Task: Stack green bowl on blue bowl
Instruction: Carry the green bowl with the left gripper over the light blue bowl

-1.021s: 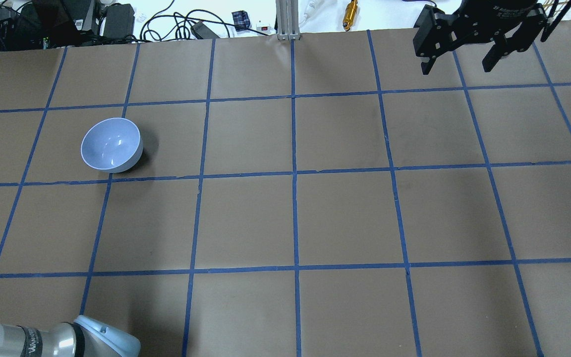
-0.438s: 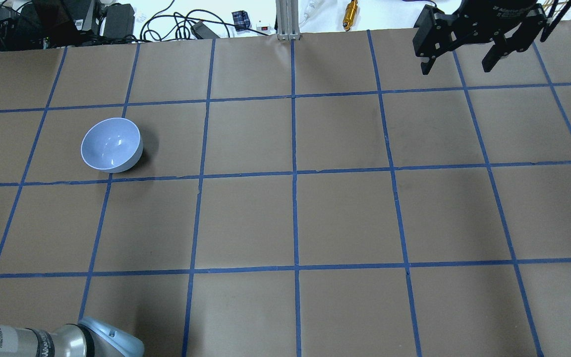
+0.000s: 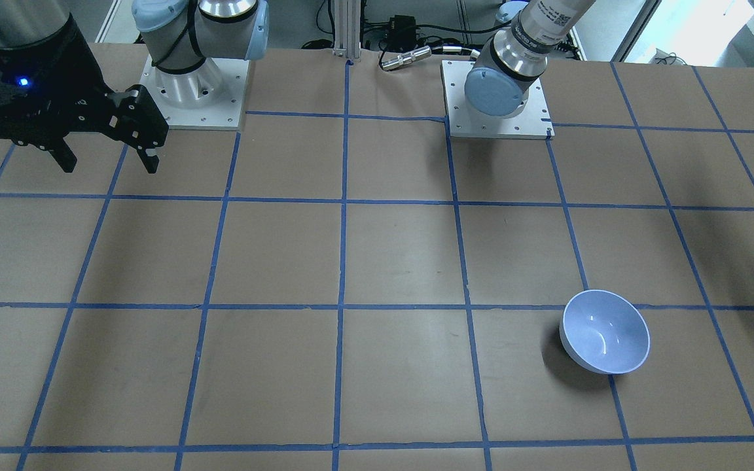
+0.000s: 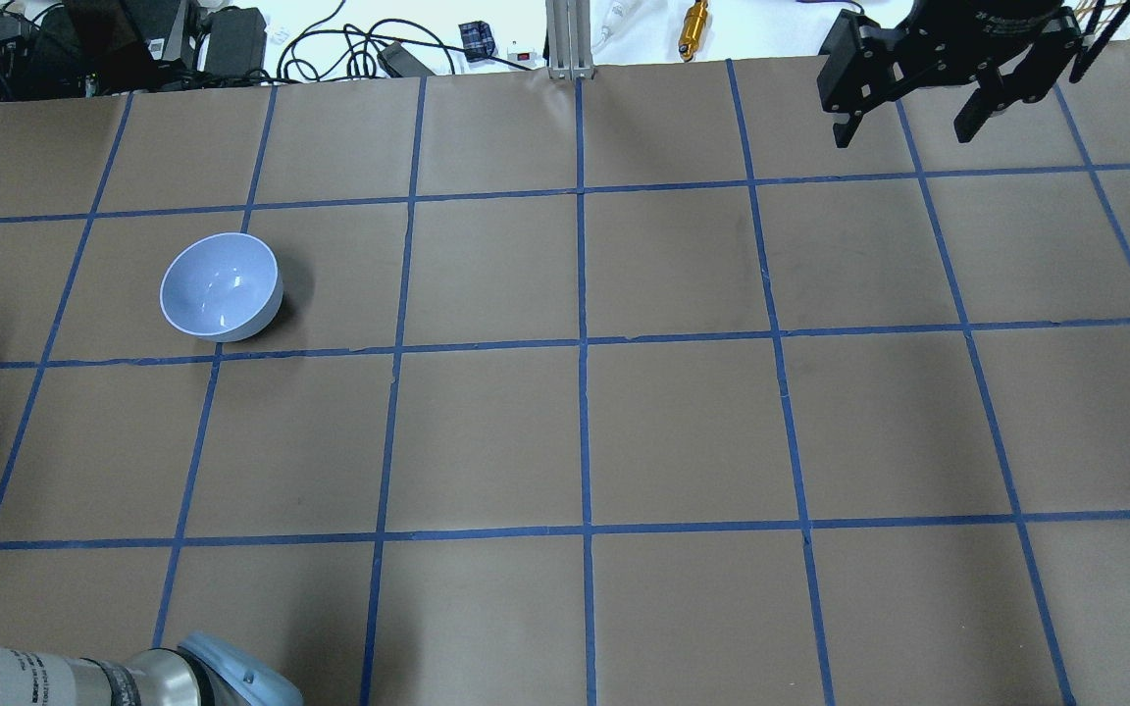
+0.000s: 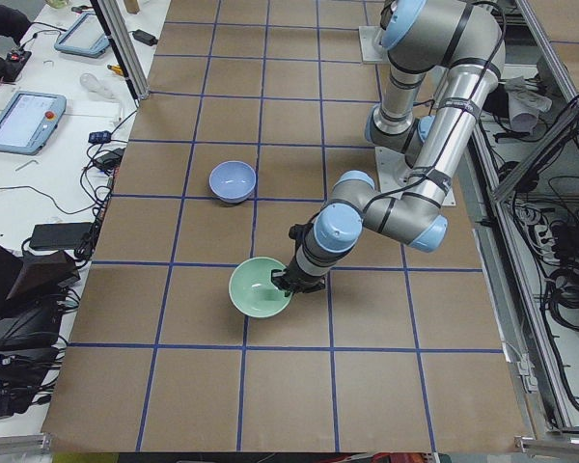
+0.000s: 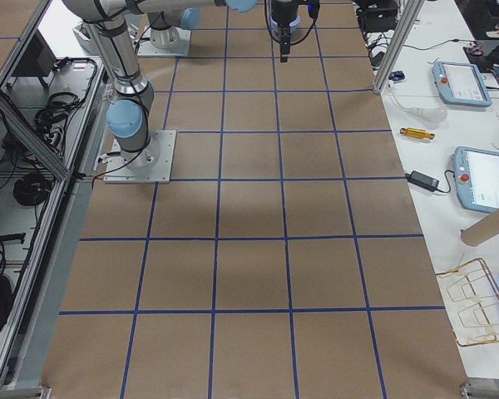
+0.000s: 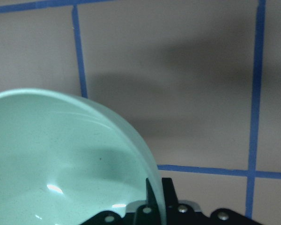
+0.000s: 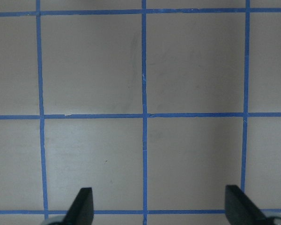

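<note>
Green bowl (image 5: 261, 287): lower centre, left-side view; rim apparently pinched by left end effector (image 5: 291, 285).
Blue bowl (image 4: 220, 286): unmoved, overhead's left.
Change: left elbow (image 4: 231, 677) crept rightward, meaning carry begins.
Right end effector (image 4: 903, 132): jaws apart.

Bright, even light from above. The brown table (image 4: 683, 431) reads flat, with broad, soft-edged darker patches.

Overhead view: the white bench (image 4: 408, 29) past the far edge is blown out. The blue bowl (image 4: 220, 286) throws a compact dark shadow to its right and has small white glints inside.

Front-facing view: top right corner burnt near white.

Left wrist view: the green bowl (image 7: 61, 164) has a blurred near rim and a few hot spots on the glaze, with a diffuse shadow on the table beyond.

Right wrist view: pale, washed. The right gripper (image 8: 158, 190) has soft, out-of-focus fingers (image 8: 83, 206).
</note>
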Tool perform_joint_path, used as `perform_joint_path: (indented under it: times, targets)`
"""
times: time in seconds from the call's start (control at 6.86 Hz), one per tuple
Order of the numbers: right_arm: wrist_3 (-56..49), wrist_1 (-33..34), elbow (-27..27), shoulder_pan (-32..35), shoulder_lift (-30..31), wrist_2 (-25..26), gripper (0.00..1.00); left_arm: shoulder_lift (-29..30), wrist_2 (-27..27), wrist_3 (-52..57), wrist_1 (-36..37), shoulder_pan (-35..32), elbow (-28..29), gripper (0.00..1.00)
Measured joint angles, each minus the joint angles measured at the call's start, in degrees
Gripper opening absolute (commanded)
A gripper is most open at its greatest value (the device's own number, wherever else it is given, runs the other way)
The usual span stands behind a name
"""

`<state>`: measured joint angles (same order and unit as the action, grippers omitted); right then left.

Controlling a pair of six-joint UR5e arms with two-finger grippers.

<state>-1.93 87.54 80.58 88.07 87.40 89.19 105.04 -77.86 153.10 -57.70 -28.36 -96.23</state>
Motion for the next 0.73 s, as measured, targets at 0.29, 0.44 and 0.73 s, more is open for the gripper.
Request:
perform_joint_path:
  times: [0.29, 0.44, 0.73]
  targets:
    - [0.0, 0.0, 0.01, 0.0, 0.04, -0.06, 1.0, -3.27, 0.02, -6.96, -2.65, -9.04, 0.13, 0.0]
    - [0.0, 0.0, 0.01, 0.0, 0.05, -0.05, 1.0, -4.01, -0.29, -10.94, -3.17, -13.76, 0.09, 0.0]
    - [0.0, 0.0, 0.01, 0.0, 0.03, -0.03, 1.0, -3.74, -2.16, -19.53, -2.91, -23.43, -0.15, 0.0]
